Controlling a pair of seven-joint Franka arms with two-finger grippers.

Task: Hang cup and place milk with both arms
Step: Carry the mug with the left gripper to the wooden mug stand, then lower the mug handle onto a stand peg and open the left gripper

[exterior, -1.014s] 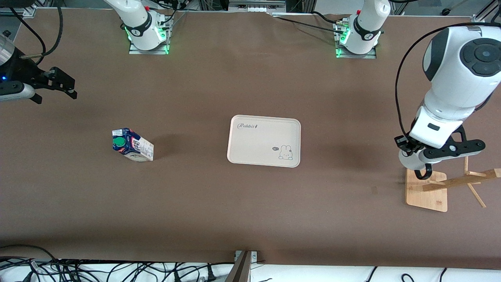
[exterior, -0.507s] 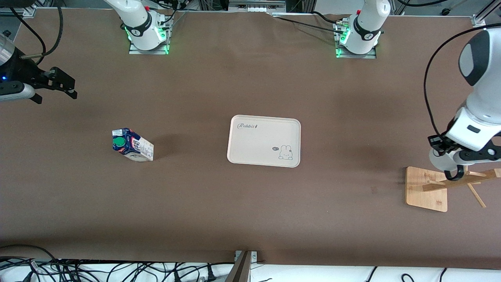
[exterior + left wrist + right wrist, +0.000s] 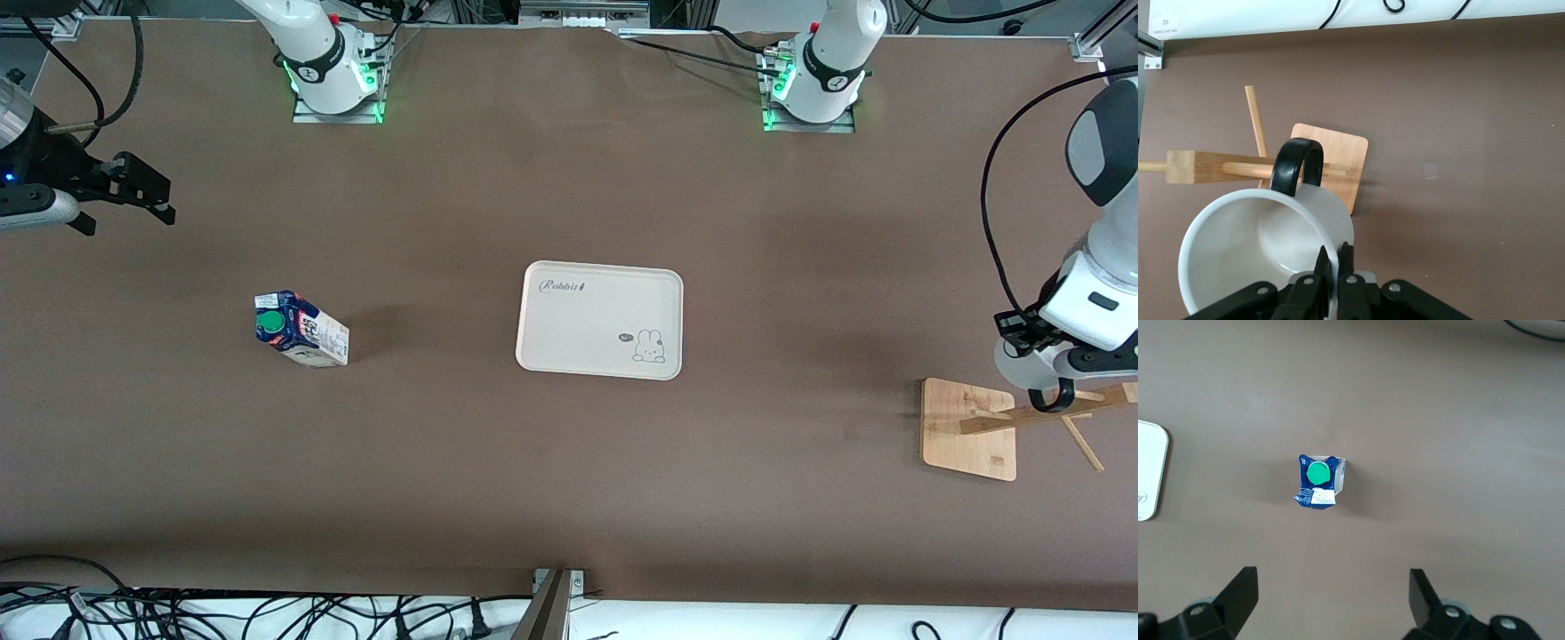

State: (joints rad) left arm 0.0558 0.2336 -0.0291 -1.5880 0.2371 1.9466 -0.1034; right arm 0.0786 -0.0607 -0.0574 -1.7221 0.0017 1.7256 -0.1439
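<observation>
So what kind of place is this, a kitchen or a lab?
Most likely a robotics lab: two arms bolted to a brown-covered table, loose cables along its edge, and staged props, a milk carton, tray and wooden cup rack.

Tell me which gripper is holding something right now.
The left gripper: its jaws are clamped on the cup's rim, over the wooden rack. The right gripper is open and empty above the milk.
</observation>
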